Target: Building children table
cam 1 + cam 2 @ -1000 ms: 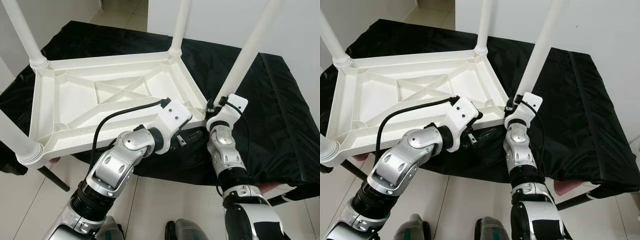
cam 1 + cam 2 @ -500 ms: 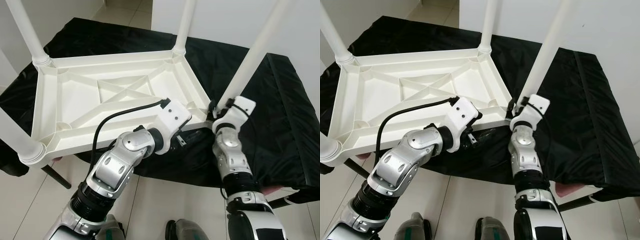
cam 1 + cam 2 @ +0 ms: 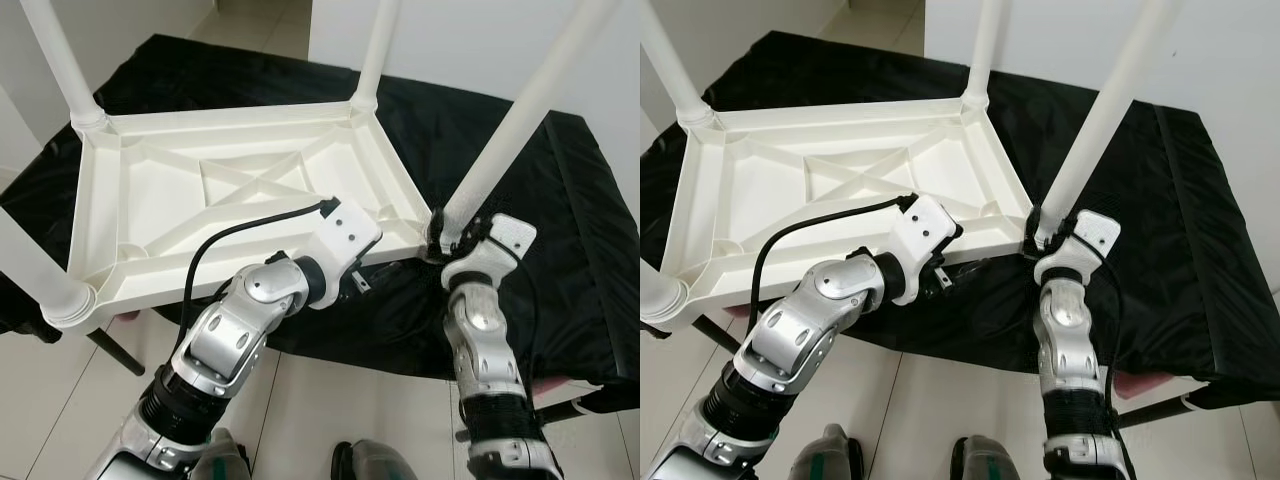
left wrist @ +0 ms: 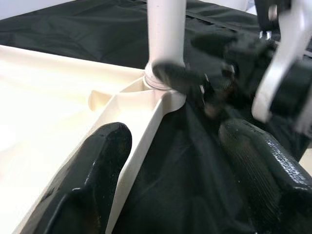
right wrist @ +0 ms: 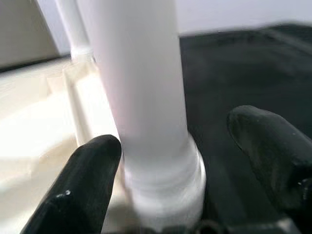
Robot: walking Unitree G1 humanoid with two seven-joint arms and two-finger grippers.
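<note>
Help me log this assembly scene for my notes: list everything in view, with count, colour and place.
Tabletop: one, white, upside down on the black cloth, ribbed underside up.
Legs: four, white, standing up from the tabletop's corners.
Cloth: one, black, draped over the surface under the tabletop.
Floor: pale tiles, below and in front of the cloth.
Feet: two, grey-green, at the bottom edge by the floor.
Left pincer: black fingers open astride the tabletop's near rim, close to the corner of the near right leg.
Right pincer: black fingers open on either side of that leg's base collar; contact cannot be judged.
</note>
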